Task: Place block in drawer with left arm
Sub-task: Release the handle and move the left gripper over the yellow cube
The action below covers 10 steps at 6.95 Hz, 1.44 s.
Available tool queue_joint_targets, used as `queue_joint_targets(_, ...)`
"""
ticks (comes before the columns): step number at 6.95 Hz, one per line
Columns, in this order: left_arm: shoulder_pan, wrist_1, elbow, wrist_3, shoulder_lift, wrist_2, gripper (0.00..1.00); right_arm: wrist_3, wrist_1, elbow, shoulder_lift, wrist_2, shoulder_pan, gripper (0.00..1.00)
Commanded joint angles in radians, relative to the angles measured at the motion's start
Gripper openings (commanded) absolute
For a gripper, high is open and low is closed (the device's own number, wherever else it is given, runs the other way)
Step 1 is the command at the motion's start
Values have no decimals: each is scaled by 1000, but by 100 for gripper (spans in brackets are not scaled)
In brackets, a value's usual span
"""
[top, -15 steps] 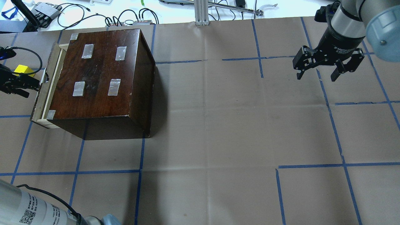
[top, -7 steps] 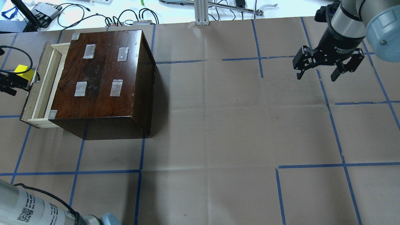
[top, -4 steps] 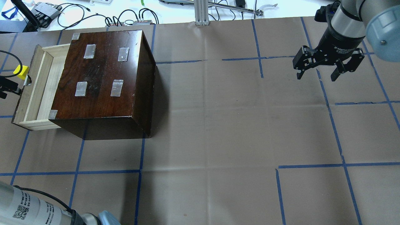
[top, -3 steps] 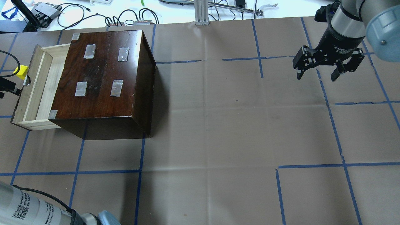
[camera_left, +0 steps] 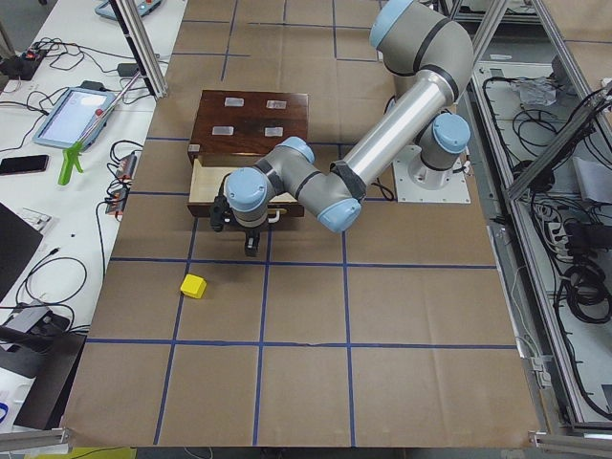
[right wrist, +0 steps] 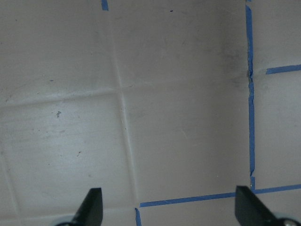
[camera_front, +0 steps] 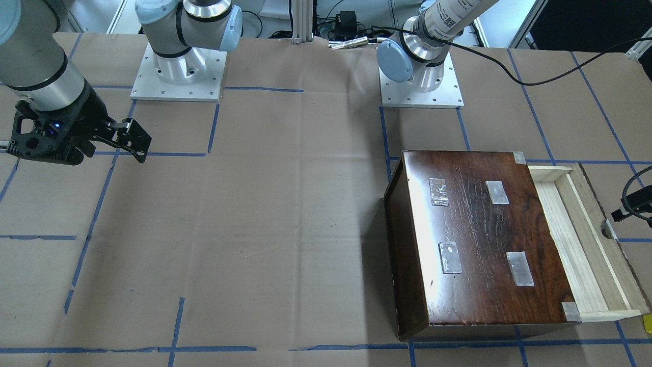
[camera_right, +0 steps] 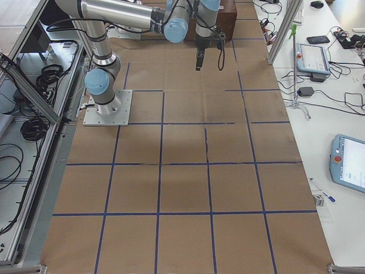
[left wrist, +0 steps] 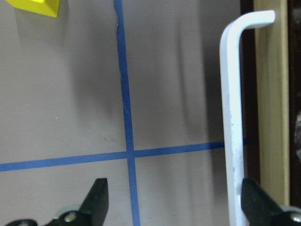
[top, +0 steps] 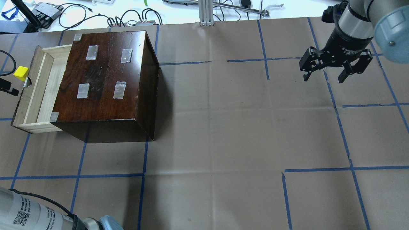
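Note:
The yellow block lies on the table paper left of the drawer front; it also shows in the exterior left view and at the top left of the left wrist view. The drawer of the dark wooden box stands pulled out and holds nothing. My left gripper is open and empty. It hangs in front of the drawer's white handle, which shows just inside one finger. My right gripper is open and empty, far off at the table's right.
Blue tape lines cross the brown paper. Cables and devices lie along the far table edge behind the box. The left arm's black cable loops over the table towards the drawer. A metal post stands at the back.
The drawer has slid out to the left with my left gripper at its handle. The gripper has since drawn a little further left, uncovering the block. The right arm has not moved.

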Motion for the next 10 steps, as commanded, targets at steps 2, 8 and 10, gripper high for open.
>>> queue_joint_targets(2,-4,-5,112,-2,-33,5,99,0,0,0,0,0,0,100)
queue_joint_targets(8,-5,-29,443,1,-266,31,99,0,0,0,2,0,0,100)
queue_joint_targets(10,-5,-34,537,3,-350,37,99,2,0,-2,0,0,0,100)
